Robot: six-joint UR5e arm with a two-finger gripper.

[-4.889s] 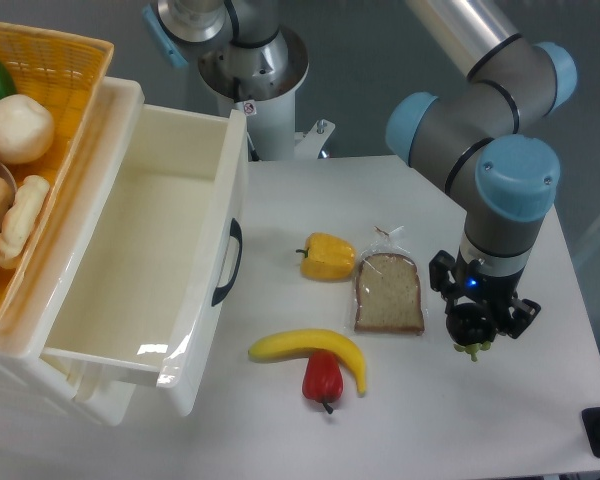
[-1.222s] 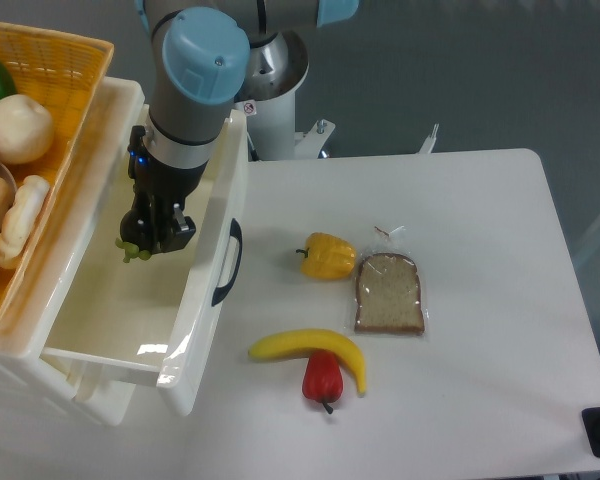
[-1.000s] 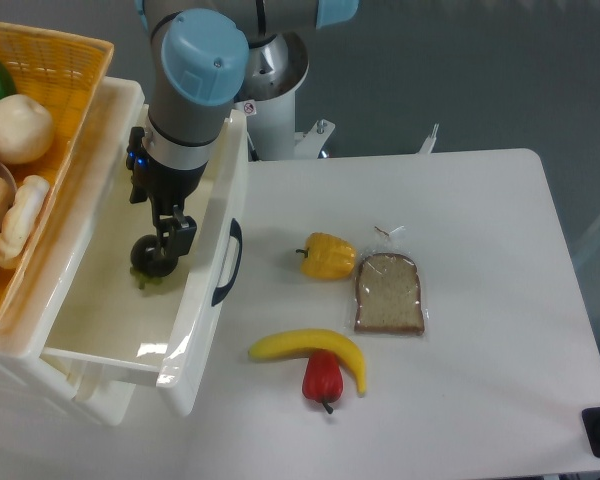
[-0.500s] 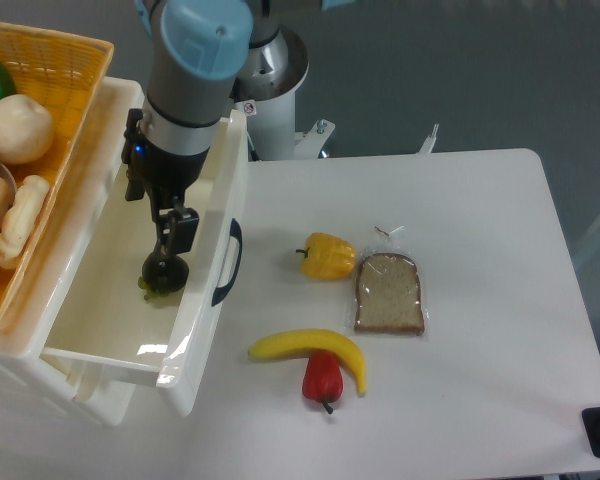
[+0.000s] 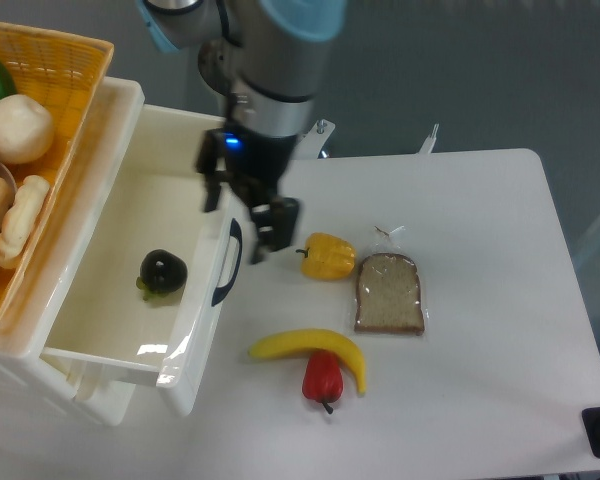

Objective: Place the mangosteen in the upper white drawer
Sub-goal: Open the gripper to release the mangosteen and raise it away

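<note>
The mangosteen (image 5: pixel 162 272), small, round and near-black with green leaves, lies on the floor of the upper white drawer (image 5: pixel 130 330), near its front wall. The drawer is pulled open; its dark curved handle (image 5: pixel 228 262) faces the table. My gripper (image 5: pixel 242 222) is open and empty, up above the drawer's front wall and handle, to the right of the fruit and apart from it.
A yellow woven basket (image 5: pixel 55 70) with vegetables sits on top at the far left. On the table are a yellow pepper (image 5: pixel 328 256), a bagged bread slice (image 5: pixel 389 293), a banana (image 5: pixel 310 348) and a red pepper (image 5: pixel 322 378).
The gripper opened and let the mangosteen drop onto the drawer floor. It then rose and moved right, out over the drawer's front wall.
</note>
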